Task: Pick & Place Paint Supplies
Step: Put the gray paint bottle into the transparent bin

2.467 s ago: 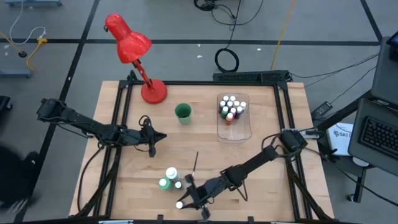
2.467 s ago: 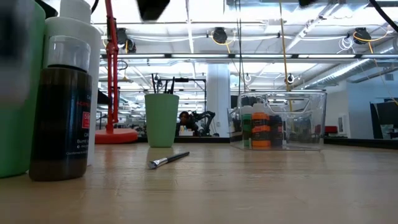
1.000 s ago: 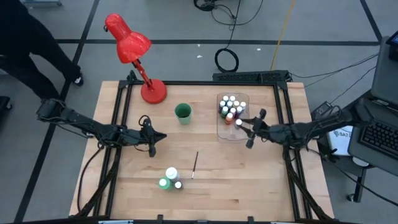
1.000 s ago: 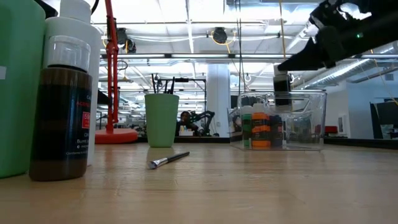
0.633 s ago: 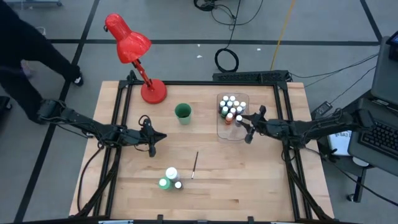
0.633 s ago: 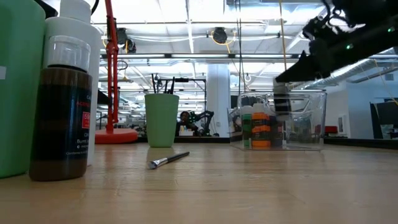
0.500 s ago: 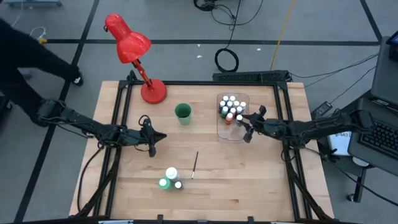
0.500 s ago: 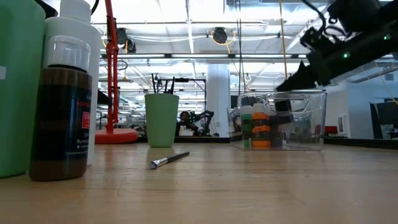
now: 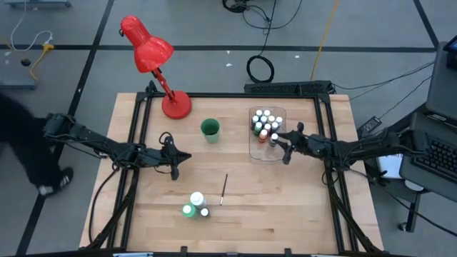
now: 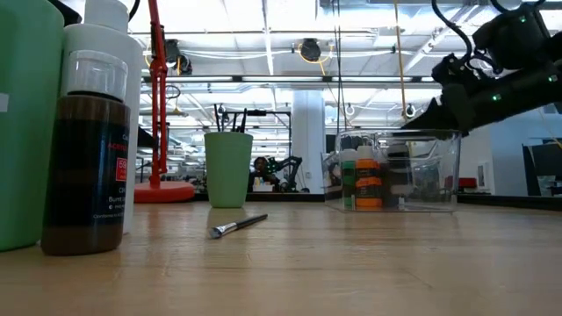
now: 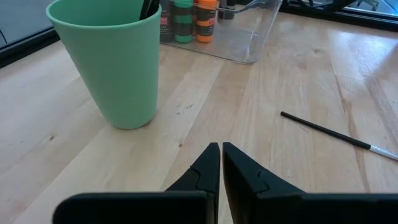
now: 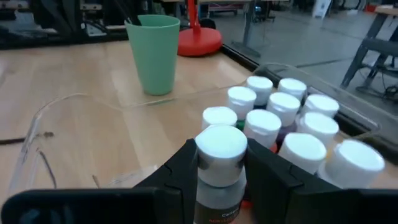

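My right gripper [image 9: 280, 141] is over the clear tray [image 9: 275, 153], shut on a tiny white-capped paint bottle [image 12: 220, 168]. That bottle is right beside the cluster of white-capped bottles [image 9: 263, 122] standing at the tray's far end. A white bottle [image 9: 196, 199], a green bottle [image 9: 188, 210] and one tiny bottle [image 9: 205, 213] stand near the table's near edge. A thin brush [image 9: 223, 189] lies flat beside them. Dark brush handles [image 10: 230, 118] stick up out of the green cup [image 9: 210, 129]. My left gripper [image 9: 176, 165] waits shut, left of centre. My right gripper pinches the tiny bottle between its two fingers [image 12: 182, 175], which lie on opposite sides of the white cap [image 12: 221, 148]. The fingers reach in roughly level from the table's right side. The bottle is upright; its base is hidden.
A red desk lamp [image 9: 161, 71] stands at the table's far left corner. Bare wood lies between the cup, the tray and the loose brush. The tray's near half [image 9: 270, 154] is mostly empty. A person's leg [image 9: 32, 153] shows left of the table.
My right gripper carried the tiny bottle from the table's near edge toward the cluster and lowered it inside the tray walls, staying shut on it. The person beside the table has walked along its left side.
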